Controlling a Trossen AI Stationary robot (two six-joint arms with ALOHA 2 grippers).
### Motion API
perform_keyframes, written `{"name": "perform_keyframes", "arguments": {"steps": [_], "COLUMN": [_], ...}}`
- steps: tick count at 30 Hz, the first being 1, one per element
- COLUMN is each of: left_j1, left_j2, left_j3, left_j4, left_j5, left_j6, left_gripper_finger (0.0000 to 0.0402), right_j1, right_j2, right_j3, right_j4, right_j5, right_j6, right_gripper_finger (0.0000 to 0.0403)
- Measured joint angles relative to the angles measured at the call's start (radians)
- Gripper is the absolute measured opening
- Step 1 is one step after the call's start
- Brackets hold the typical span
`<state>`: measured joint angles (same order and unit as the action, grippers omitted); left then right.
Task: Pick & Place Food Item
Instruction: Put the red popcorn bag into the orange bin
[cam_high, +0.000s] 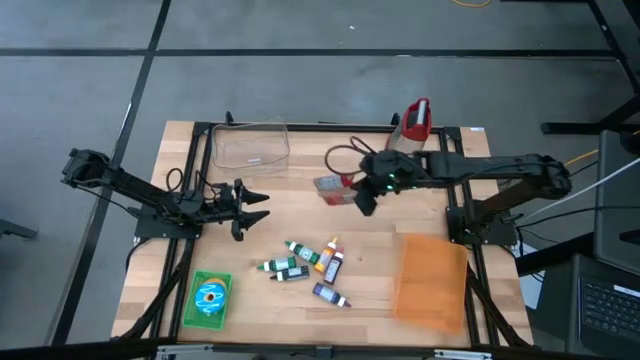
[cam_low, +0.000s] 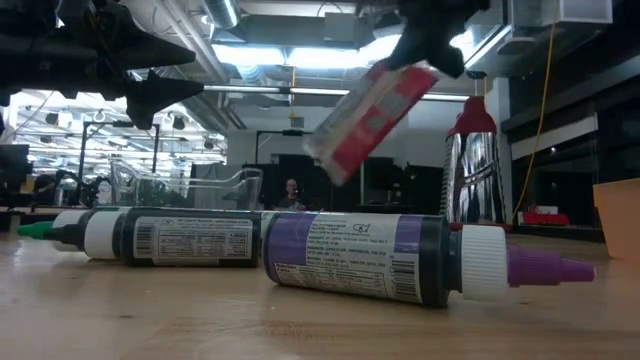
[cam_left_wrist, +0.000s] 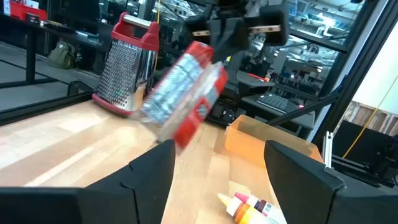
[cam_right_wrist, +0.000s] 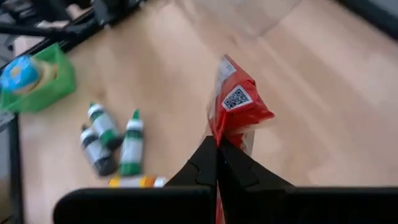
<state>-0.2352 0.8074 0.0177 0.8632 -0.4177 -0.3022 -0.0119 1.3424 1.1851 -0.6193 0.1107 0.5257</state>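
Note:
The food item is a red and clear snack packet (cam_high: 331, 187), hanging in the air over the middle of the table with my right gripper (cam_high: 364, 196) shut on it. The low view shows the packet (cam_low: 372, 118) slanting down from that gripper (cam_low: 436, 48). The right wrist view shows its red end with a QR code (cam_right_wrist: 237, 99). My left gripper (cam_high: 256, 205) stands open and level at the table's left, pointing toward the packet (cam_left_wrist: 185, 93), with nothing between its fingers (cam_left_wrist: 292, 165). My right gripper pinches one end of the packet (cam_right_wrist: 219, 138) between its two shut fingers. The fingers slant down from above, coming from the table's right. The packet is lifted clear of the table and hangs tilted, its free end (cam_low: 325, 150) lower than the held end.
A clear plastic container (cam_high: 250, 146) stands at the far left, a red-handled metal grater (cam_high: 415, 122) at the far right, and an orange bin (cam_high: 432, 278) at the near right. Several icing tubes (cam_high: 310, 265) lie near the middle front, and a green tray holds a blue roll (cam_high: 208, 298).

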Motion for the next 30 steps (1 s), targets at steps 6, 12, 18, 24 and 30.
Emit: {"name": "perform_keyframes", "arguments": {"steps": [6, 12, 18, 24, 30], "left_j1": [0.000, 0.000, 0.000, 0.000, 0.000], "left_j2": [0.000, 0.000, 0.000, 0.000, 0.000], "left_j3": [0.000, 0.000, 0.000, 0.000, 0.000], "left_j4": [0.000, 0.000, -0.001, -0.015, -0.019], "left_j5": [0.000, 0.003, 0.028, 0.046, 0.046], "left_j6": [-0.001, -0.002, -0.010, -0.017, -0.018], "left_gripper_finger": [0.0242, 0.0242, 0.0242, 0.0242, 0.0242], "right_j1": [0.085, 0.190, 0.294, 0.370, 0.437], "right_j2": [-0.083, -0.155, -0.214, -0.274, -0.330], "right_j3": [0.000, 0.000, 0.000, 0.000, 0.000], "right_j4": [-0.148, -0.267, -0.425, -0.498, -0.541], "right_j5": [-0.015, -0.025, -0.055, -0.145, -0.170], "right_j6": [0.120, 0.267, 0.448, 0.569, 0.651], "right_gripper_finger": [0.0000, 0.0000, 0.0000, 0.0000, 0.0000]}}
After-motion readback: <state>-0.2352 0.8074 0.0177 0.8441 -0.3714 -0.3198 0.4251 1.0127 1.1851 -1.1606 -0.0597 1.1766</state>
